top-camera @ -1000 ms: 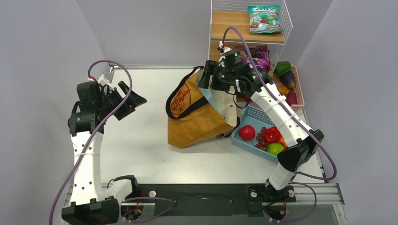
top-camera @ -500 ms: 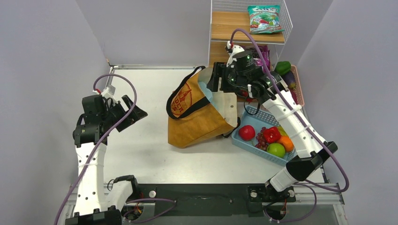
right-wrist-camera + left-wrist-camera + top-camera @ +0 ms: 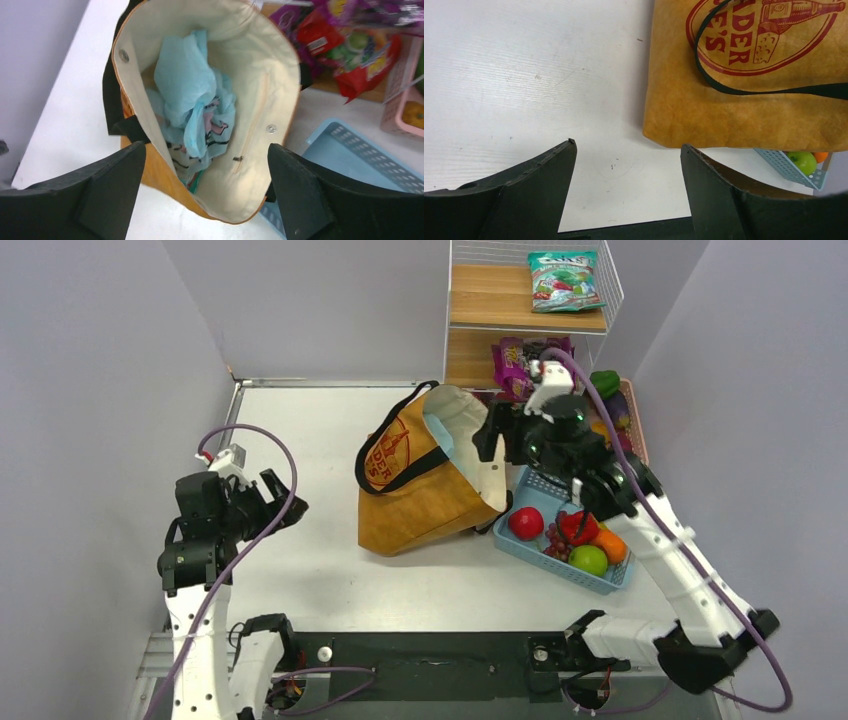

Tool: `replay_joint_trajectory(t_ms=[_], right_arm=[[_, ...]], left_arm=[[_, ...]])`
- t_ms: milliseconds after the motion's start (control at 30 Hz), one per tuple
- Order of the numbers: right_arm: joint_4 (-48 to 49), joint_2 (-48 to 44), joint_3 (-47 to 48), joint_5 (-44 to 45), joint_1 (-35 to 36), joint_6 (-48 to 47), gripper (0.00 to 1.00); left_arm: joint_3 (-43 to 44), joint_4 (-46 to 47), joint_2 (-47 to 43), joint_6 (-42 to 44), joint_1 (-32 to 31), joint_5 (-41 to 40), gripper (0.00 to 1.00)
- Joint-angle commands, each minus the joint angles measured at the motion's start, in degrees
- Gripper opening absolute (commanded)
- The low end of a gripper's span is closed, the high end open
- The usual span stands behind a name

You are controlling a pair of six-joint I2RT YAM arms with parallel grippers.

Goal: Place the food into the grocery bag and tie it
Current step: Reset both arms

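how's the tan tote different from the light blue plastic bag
The tan tote is stiff and leans open on the table; the light blue plastic bag is thin and lies crumpled inside it. The tote carries a red oval logo, the plastic bag black-line print. Both are bags.

Pale grey walls (image 3: pixel 330 300) enclose a white table (image 3: pixel 310 540); wire-framed wooden shelf (image 3: pixel 490 305) behind
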Motion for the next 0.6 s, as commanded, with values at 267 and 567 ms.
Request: replay_joint_trajectory(t_ms=[267,567], right_arm=[[28.7,-27.6,-30.4,16.1,-0.1,5.3,1.00],[28.7,-39.8,-47.8,11.6,0.0,10.9,1.00]], left_arm=[[-7.8,6.9,-9.4,0.4,0.4,-1.0,0.74],[-9.4,7.7,-11.4,-1.3,0.5,-4.5,0.75]])
